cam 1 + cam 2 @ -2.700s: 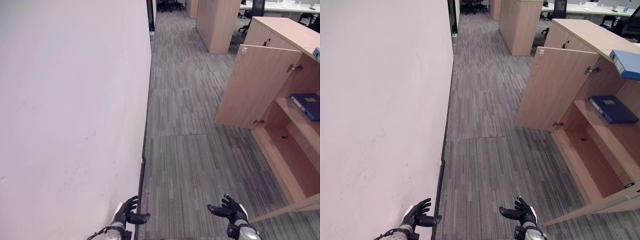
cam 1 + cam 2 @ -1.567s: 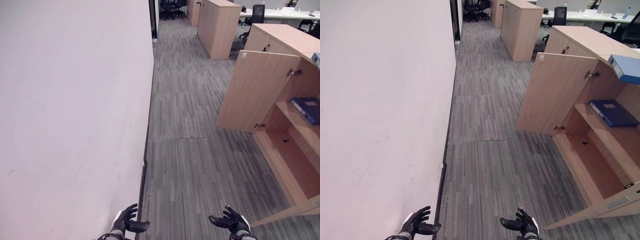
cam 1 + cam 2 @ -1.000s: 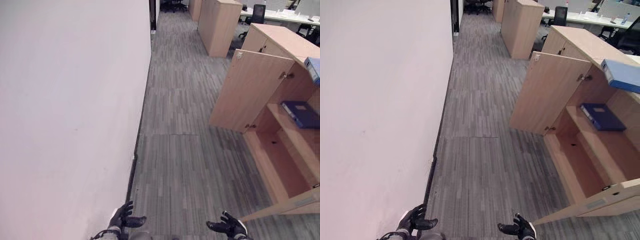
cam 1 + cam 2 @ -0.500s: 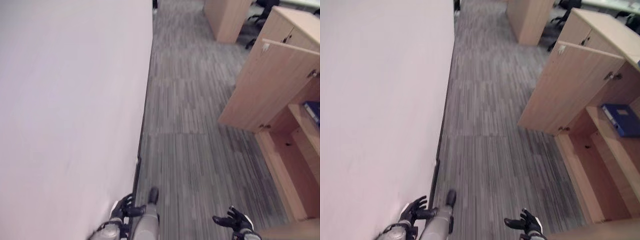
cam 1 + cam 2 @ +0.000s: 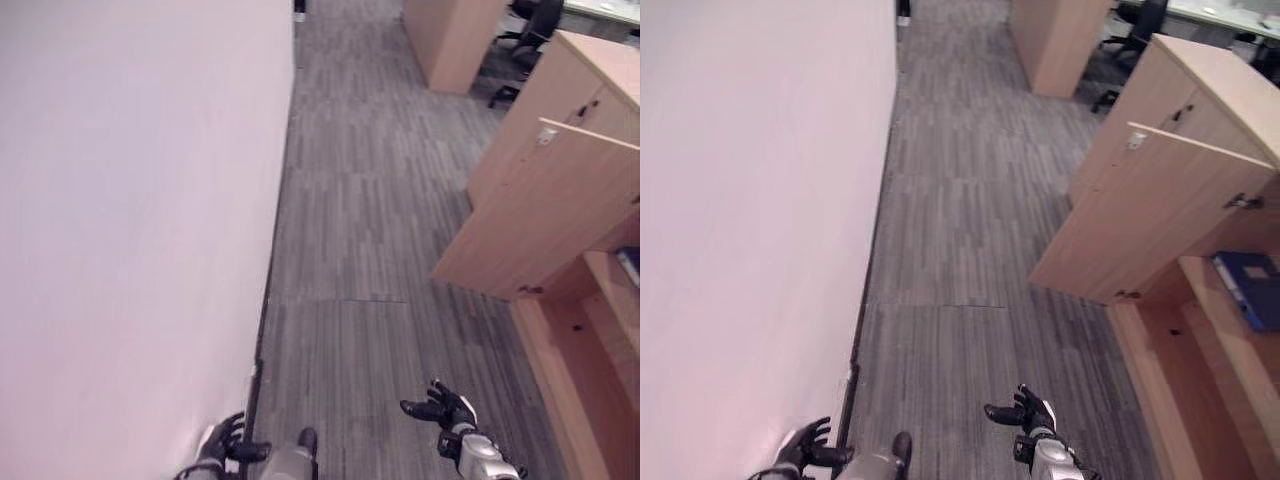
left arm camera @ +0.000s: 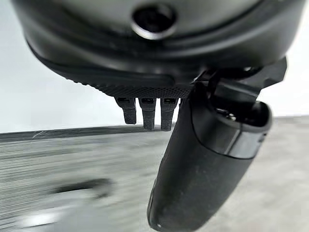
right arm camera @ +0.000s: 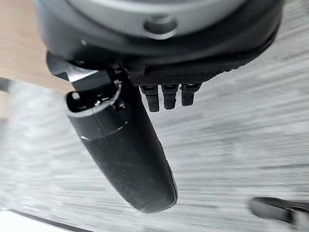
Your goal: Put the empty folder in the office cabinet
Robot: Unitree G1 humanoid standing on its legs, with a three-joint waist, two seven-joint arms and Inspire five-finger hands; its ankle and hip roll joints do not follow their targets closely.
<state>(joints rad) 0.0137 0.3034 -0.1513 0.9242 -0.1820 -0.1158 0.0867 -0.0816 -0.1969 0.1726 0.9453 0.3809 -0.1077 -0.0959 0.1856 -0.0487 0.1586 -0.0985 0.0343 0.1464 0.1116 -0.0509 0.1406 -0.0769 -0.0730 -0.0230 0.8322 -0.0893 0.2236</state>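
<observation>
The wooden office cabinet (image 5: 1200,110) stands at the right with its door (image 5: 1150,215) swung open towards the aisle. A blue folder (image 5: 1252,285) lies flat on the cabinet's upper shelf; a sliver of that folder (image 5: 630,265) shows at the picture's edge. My left hand (image 5: 222,443) hangs low by the wall, fingers spread and empty. My right hand (image 5: 440,408) is over the carpet, well short of the cabinet, also open and empty. In the wrist views the left hand (image 6: 203,159) and the right hand (image 7: 125,145) have straight fingers with floor and white wall past the left, floor and a strip of the cabinet past the right.
A white wall (image 5: 130,200) runs along the whole left side. Grey striped carpet (image 5: 370,200) forms an aisle ahead. Another wooden cabinet (image 5: 450,40) and an office chair (image 5: 530,25) stand at the far end. The cabinet's bare lower shelf (image 5: 1170,400) lies at the lower right.
The camera has swung, so the cabinet sits further right and less of its inside shows. My right hand has risen slightly in the picture. Both hands stay open and empty.
</observation>
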